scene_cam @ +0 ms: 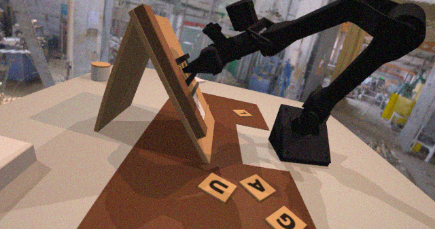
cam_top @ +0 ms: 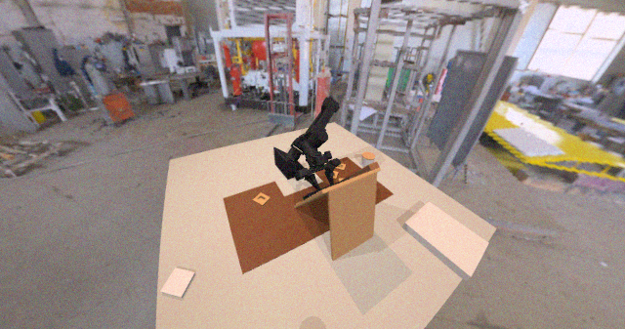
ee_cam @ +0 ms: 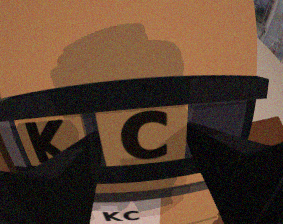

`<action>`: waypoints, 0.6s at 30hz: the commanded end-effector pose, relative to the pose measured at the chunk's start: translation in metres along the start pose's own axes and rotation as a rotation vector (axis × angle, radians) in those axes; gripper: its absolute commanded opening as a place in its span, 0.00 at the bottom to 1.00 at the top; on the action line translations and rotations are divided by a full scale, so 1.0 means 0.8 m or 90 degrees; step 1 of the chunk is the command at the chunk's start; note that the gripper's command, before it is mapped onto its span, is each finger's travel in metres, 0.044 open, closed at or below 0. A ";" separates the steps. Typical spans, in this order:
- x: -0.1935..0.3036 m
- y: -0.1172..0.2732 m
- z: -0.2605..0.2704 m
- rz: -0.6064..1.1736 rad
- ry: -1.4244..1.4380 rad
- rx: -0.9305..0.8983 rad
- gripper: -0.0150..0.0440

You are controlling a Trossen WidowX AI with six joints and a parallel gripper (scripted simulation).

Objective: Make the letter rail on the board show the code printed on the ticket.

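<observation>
The display board [cam_top: 354, 217] [scene_cam: 161, 52] stands tilted, with the black letter rail [ee_cam: 227, 87] across its face. In the wrist view, a K tile [ee_cam: 24, 135] sits in the rail's left part. The C tile [ee_cam: 109, 145] is upright in the rail to its right, with a narrow dark gap between them. My gripper [cam_top: 326, 185] [scene_cam: 187, 76] [ee_cam: 143, 134] is shut on the C tile, one finger at each side. The ticket [ee_cam: 149, 216] below the rail shows K C; its lower part is out of view. U [scene_cam: 229, 189], A [scene_cam: 246, 185] and G [scene_cam: 272, 220] tiles lie flat.
Another tile [cam_top: 261, 198] [scene_cam: 238, 112] lies on the brown mat [cam_top: 264, 241] [scene_cam: 136, 185], its letter unclear. A grey cylinder with an orange top [cam_top: 367, 158] [scene_cam: 100, 73] stands behind the board. A large pale slab [cam_top: 446, 236] [scene_cam: 13, 155] and a small pale block [cam_top: 178, 281] lie on the counter.
</observation>
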State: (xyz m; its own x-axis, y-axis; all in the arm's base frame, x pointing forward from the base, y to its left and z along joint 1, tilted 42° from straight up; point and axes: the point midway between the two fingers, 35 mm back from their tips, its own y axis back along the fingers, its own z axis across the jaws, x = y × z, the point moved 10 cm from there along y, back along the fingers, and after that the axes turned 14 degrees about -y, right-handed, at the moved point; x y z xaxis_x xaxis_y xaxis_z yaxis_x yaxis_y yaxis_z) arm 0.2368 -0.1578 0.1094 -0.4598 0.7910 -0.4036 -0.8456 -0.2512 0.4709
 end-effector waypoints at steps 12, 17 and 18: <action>-0.001 0.012 0.000 0.000 -0.003 0.003 0.75; -0.001 0.021 0.000 0.000 -0.003 0.003 0.75; -0.001 0.021 0.000 0.000 -0.003 0.003 0.75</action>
State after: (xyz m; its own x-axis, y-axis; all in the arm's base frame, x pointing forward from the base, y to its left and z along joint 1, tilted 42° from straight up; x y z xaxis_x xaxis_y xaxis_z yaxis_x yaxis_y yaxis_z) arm 0.2259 -0.1612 0.1159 -0.4580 0.7956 -0.3965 -0.8435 -0.2481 0.4764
